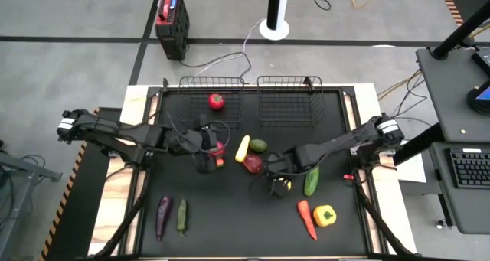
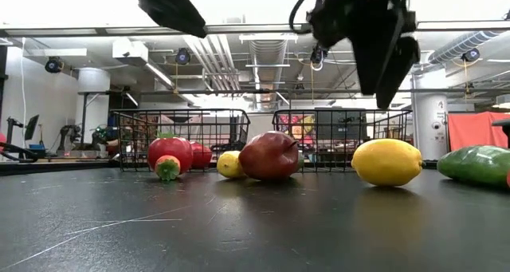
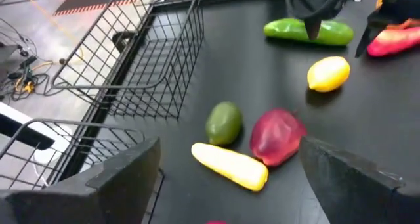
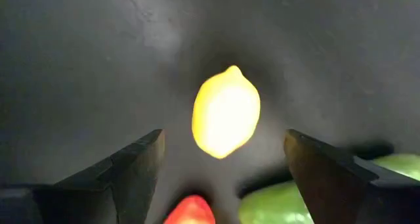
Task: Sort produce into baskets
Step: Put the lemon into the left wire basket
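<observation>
The right hand hangs directly above the small yellow lemon, its 2 dark fingers spread wide with the fruit centred in the gap between them and not yet touched. From the side, that hand is well clear of the black table, with the lemon resting on the table below it. So the step in hand looks like a pick of the lemon: lined up, but not yet lowered.

The left hand hovers near the middle of the table, fingers also open and empty, looking over a cluster of 3 pieces: a dark red apple-like fruit, a green avocado and a pale yellow squash touching or nearly touching each other.

The 2 black wire-mesh baskets sit side by side along the far edge. The left basket holds 1 red tomato; the right 1 appears empty. A green cucumber lies just beside the lemon, with an orange carrot and a yellow pepper nearer the front, and a purple eggplant with a second green cucumber at the front left.

Next, I judge, the right hand needs a straight descent and a closing around the lemon's middle, keeping clear of the cucumber beside it, then a carry to a basket.
</observation>
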